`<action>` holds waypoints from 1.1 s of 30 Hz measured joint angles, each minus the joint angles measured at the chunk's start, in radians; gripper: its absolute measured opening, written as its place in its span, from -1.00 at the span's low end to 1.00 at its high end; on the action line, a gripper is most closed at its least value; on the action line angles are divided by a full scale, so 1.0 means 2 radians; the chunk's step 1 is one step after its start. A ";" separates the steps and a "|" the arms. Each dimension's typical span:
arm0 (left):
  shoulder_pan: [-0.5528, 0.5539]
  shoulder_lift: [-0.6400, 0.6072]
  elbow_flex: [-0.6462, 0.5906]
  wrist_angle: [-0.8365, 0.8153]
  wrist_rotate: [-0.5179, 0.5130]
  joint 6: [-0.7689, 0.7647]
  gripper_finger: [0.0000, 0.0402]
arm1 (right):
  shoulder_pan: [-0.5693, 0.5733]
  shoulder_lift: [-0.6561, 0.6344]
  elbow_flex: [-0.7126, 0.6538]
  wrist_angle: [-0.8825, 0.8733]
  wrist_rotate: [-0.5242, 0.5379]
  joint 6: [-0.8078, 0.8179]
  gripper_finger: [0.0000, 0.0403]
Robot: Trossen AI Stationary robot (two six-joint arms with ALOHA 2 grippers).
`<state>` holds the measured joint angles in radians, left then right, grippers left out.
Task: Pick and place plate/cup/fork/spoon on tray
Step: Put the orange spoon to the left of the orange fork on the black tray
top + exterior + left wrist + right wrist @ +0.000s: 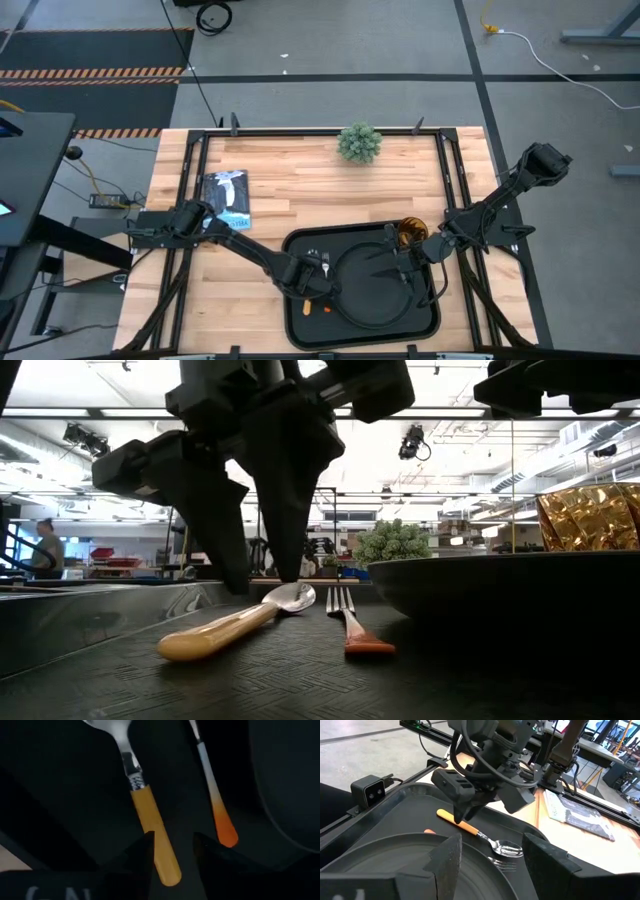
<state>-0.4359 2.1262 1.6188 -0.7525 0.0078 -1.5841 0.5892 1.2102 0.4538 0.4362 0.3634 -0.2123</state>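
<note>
Tray (296, 325): It sat at the near edge of the table and held everything, since the job was to gather the things on it.
Plate (372, 290): It lay flat in the middle of the tray.
Cup (410, 233): It stood in the tray's far right corner, just beside the plate.
Spoon (236, 623): It lay flat on the tray floor, left of the plate, with its orange handle pointing to the near edge.
Fork (345, 618): It lay just beside the spoon, between the spoon and the plate. Its handle tip looked orange in the low view.
Left gripper (470, 815): It hung over the spoon's handle. Its fingers (142, 852) were spread a little, one on each side of the handle, and pinched nothing. It looked like the spoon had been set down, but I could not be sure whether the tips touched it.
Right gripper (402, 265): It waited over the plate's right side, near the cup. Its fingers (447, 855) were half open and held nothing.
Job: All four things seemed to be on the tray.
</note>
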 joint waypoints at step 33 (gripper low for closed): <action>-0.009 0.011 -0.007 0.009 -0.018 0.005 -0.28 | 0.000 0.000 0.000 0.003 -0.009 0.000 0.07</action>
<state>-0.4538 2.1475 1.6043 -0.7346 -0.0284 -1.5738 0.5892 1.2102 0.4538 0.4420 0.3462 -0.2119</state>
